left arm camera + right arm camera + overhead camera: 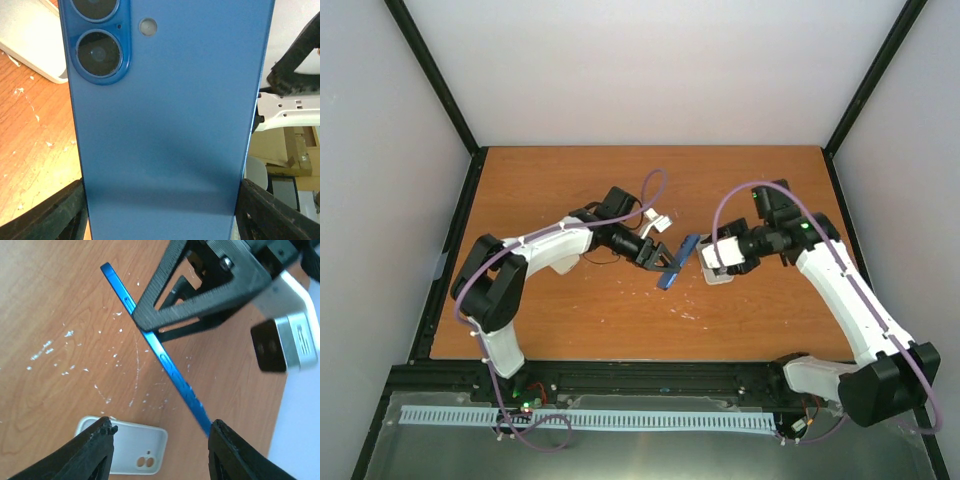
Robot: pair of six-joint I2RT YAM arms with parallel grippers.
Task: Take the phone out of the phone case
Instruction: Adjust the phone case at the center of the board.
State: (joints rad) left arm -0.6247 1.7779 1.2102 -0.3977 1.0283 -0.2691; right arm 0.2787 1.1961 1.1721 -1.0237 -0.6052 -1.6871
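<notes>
Jaws, left: clenched on the phone, one finger [47,217] pressed to each long edge, near the end away from the lenses.
Left arm [545,245]: reaches in from the left towards mid-worktop.
Phone [671,266]: blue, out of its case and held tilted above the worktop between the two arms. Its bare back and two lenses face the left wrist camera, and it appears edge-on from the right wrist.
Case [124,445]: pale and empty, lying flat on the worktop just right of the phone, with its camera cut-out showing.
Jaws, right: half open and closing, hovering over the case.
Right arm [850,290]: comes in from the right.
Worktop [570,320]: brown wood with pale flecks near the middle.
</notes>
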